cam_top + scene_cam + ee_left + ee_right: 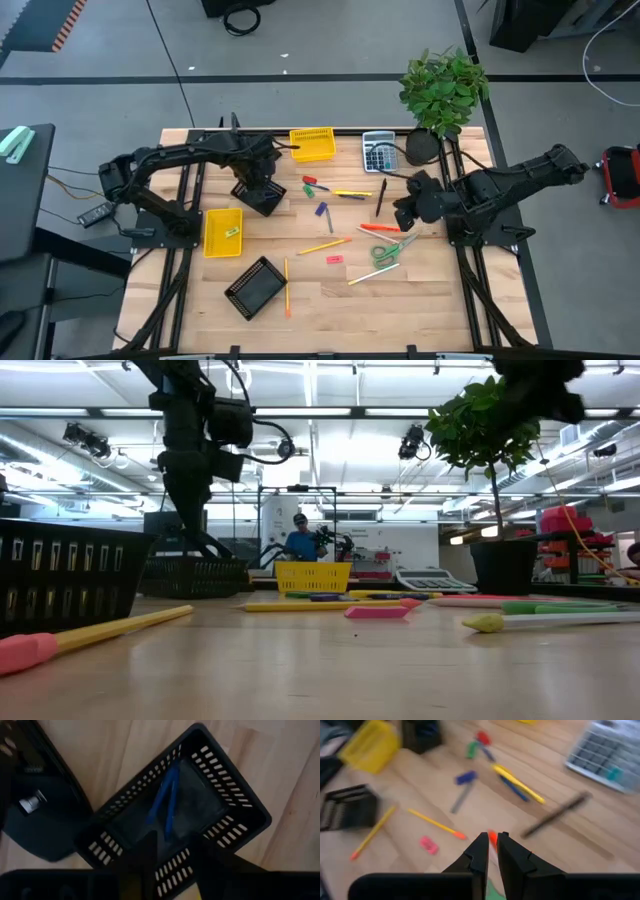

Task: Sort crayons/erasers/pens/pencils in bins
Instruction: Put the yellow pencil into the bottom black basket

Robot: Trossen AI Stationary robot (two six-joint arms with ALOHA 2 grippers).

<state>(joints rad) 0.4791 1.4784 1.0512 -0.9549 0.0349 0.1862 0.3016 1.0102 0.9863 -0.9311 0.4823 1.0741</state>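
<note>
My left gripper (172,862) is open and empty above a black mesh bin (258,194) at the table's far left. That bin (180,800) holds two blue sticks (165,802) lying on its floor. My right gripper (491,845) is shut and empty, hovering over the table's right side (403,217), above a red pen (492,837). Loose on the table lie a purple eraser (322,210), a black pen (381,197), yellow pencils (324,245), a pink eraser (334,259), and red and green erasers (310,185). Two yellow bins (312,143) (222,230) and a second black bin (255,287) stand around them.
A grey calculator (378,152) and a potted plant (440,90) stand at the far right. Green-handled scissors (395,250) lie near my right gripper. The left yellow bin holds a green eraser (231,232). A person (298,540) stands in the room beyond the table.
</note>
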